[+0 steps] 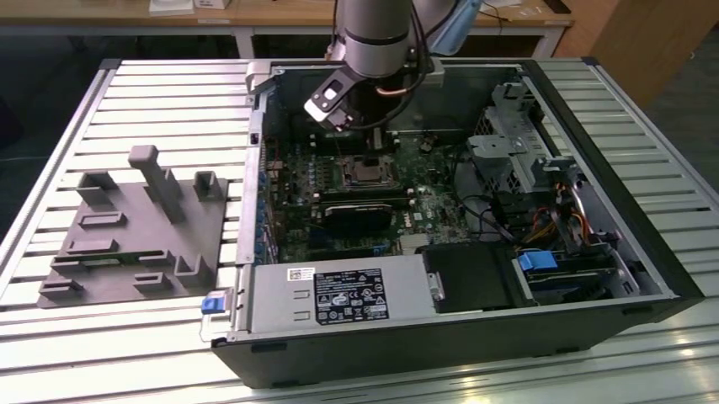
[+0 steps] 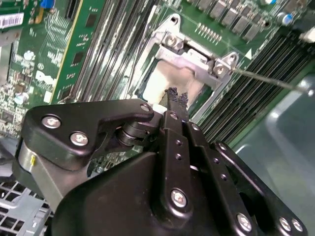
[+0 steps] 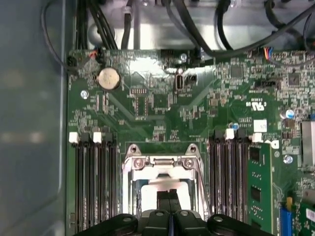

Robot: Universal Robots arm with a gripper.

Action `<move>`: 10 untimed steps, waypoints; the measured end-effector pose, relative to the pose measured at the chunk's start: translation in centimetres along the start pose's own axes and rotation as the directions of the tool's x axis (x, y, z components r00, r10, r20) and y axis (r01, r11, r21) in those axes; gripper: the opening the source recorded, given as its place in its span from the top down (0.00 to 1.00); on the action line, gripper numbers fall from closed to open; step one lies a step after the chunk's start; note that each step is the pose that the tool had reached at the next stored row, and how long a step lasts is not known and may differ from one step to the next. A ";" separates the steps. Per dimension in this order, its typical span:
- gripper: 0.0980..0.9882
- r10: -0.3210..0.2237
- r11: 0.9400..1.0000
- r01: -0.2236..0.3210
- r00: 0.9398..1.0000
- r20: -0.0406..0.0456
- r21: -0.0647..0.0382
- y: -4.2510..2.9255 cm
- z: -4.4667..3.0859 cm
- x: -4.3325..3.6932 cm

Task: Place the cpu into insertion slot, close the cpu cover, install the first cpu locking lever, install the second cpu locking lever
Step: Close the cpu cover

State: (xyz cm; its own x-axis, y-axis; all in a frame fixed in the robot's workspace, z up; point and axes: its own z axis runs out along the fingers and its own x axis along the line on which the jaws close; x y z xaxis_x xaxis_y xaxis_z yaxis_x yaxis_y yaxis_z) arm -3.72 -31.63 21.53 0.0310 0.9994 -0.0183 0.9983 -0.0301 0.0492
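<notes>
While the black metal gripper (image 3: 170, 193) is held just above the small square insertion slot (image 1: 365, 171) on the green board (image 3: 147, 113), its jaws are seen pressed together with nothing between them. The thin silvery square cpu cover (image 3: 162, 162) is laid flat over the slot. The flat grey cpu (image 2: 165, 81) is seen through its window. A thin metal lever (image 2: 266, 78) is seen beside it.

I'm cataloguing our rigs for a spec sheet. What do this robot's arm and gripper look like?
The arm is a smooth silver-grey cylinder with a pale blue joint cap, black cables beside it and a small white box near the wrist. The gripper is matte black: flat linkage bars with silver screws, narrowing to slim fingers with rough tips.
</notes>
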 end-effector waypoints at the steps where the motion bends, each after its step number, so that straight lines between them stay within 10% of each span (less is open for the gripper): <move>1: 1.00 0.000 1.000 0.000 1.000 0.000 0.000 -0.16 0.07 0.00; 10: 1.00 0.000 1.000 0.000 1.000 0.001 0.000 -1.05 0.57 -0.03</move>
State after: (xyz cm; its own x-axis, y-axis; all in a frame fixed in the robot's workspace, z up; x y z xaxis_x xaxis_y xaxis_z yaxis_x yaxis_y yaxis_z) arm -4.74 -31.64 20.90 0.0310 0.9993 -0.0194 0.9983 -0.0300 0.0490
